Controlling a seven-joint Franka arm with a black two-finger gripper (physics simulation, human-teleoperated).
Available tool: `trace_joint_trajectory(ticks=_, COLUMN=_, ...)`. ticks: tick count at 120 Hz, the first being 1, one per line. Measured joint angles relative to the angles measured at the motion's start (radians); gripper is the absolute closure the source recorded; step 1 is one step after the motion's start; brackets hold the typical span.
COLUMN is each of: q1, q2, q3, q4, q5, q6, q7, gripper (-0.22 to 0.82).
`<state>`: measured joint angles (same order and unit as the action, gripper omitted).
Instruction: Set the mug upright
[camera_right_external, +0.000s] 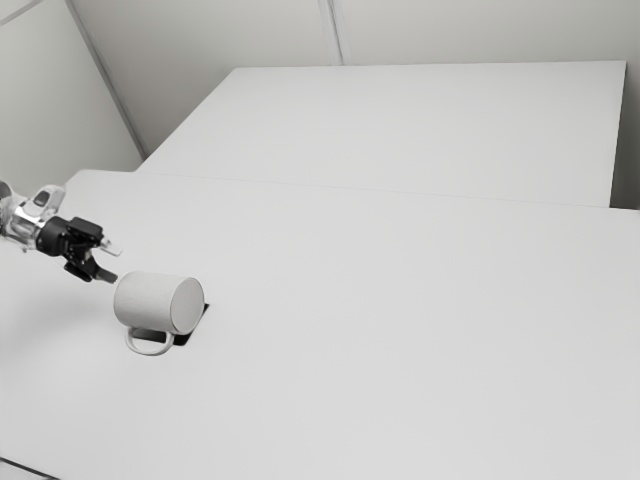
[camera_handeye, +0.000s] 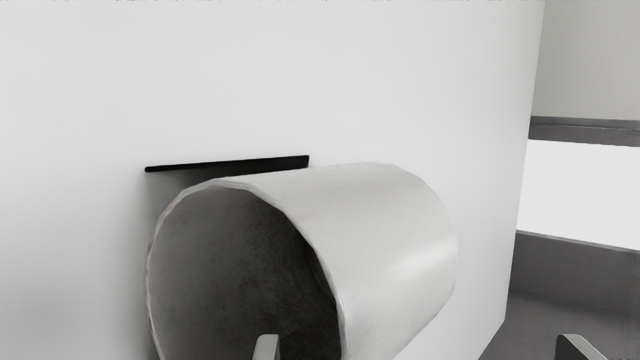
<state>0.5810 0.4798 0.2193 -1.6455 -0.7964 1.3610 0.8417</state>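
Note:
At the exterior view's left, the gripper (camera_right_external: 118, 264) is open, just up and left of a white mug (camera_right_external: 150, 299). The mug lies on its side, its closed base facing the exterior view's right and its handle (camera_right_external: 150, 349) toward the view's bottom. In the wrist view the mug (camera_handeye: 395, 240) shows its open mouth toward the hand. The gripper (camera_handeye: 417, 347) has its fingers wide apart there, one in front of the mouth and the other beyond the mug's outer wall. Whether a finger touches the mug, I cannot tell.
A thin black flat piece (camera_right_external: 184, 338) lies by the mug, partly hidden by it; in the wrist view, its dark edge (camera_handeye: 240, 164) shows beside the mug. The white table (camera_right_external: 400, 330) extends widely toward the exterior view's right, with another white surface (camera_right_external: 420, 130) behind it.

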Motion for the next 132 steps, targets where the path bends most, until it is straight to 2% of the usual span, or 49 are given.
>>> trace_joint_trajectory(ticks=45, q1=0.014, q2=0.015, q3=0.0, q4=-0.168, q5=-0.139, q6=-0.012, q7=0.091, gripper=0.0)
trace_joint_trajectory(ticks=49, q1=0.011, q2=0.015, q3=0.0, q4=-0.174, q5=-0.145, q6=-0.014, q7=0.095, gripper=0.05)
trace_joint_trajectory(ticks=66, q1=0.01, q2=0.01, q3=0.0, q4=-0.181, q5=-0.156, q6=-0.018, q7=0.113, gripper=0.43)
trace_joint_trajectory(ticks=77, q1=0.01, q2=0.004, q3=0.0, q4=-0.182, q5=-0.158, q6=-0.02, q7=0.123, gripper=0.58)
trace_joint_trajectory(ticks=99, q1=0.001, q2=-0.053, q3=-0.001, q4=-0.183, q5=-0.15, q6=-0.021, q7=0.14, gripper=0.71)
trace_joint_trajectory(ticks=132, q1=-0.089, q2=-0.199, q3=-0.003, q4=-0.226, q5=-0.113, q6=-0.005, q7=0.144, gripper=0.77)
